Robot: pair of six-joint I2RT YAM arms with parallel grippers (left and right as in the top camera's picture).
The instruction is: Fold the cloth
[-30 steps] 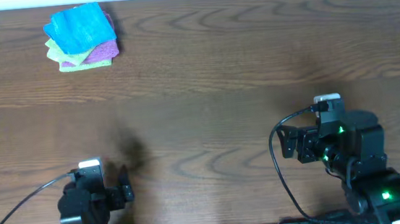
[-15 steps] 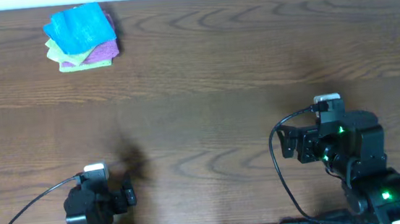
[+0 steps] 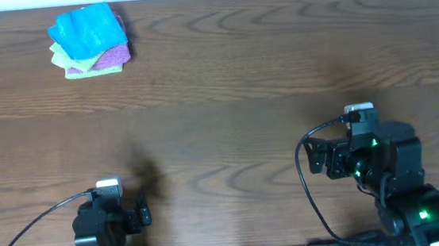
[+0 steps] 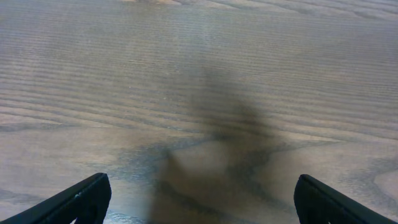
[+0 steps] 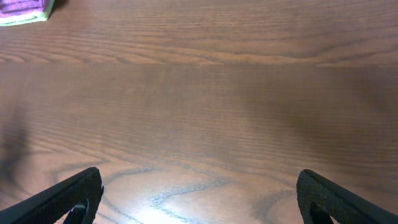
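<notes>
The sky-blue cloth (image 3: 84, 30) lies folded on top of a small stack at the table's far left corner. My left gripper (image 3: 143, 216) is at the near left edge, far from the cloth. Its wrist view shows both fingers (image 4: 199, 199) wide apart over bare wood, holding nothing. My right gripper (image 3: 312, 159) is at the near right, pointing forward and down. Its fingers (image 5: 199, 196) are wide apart and empty. The cloth does not show in either wrist view.
Under the blue cloth lie a purple folded cloth (image 3: 112, 57) and a lime-green folded cloth (image 3: 61, 59). A purple and green corner of the stack shows in the right wrist view (image 5: 22, 9). Cables run from both wrist cameras toward the near edge.
My left arm has drawn back toward the near edge and shifted slightly right. The right arm and the cloth stack have not moved.
</notes>
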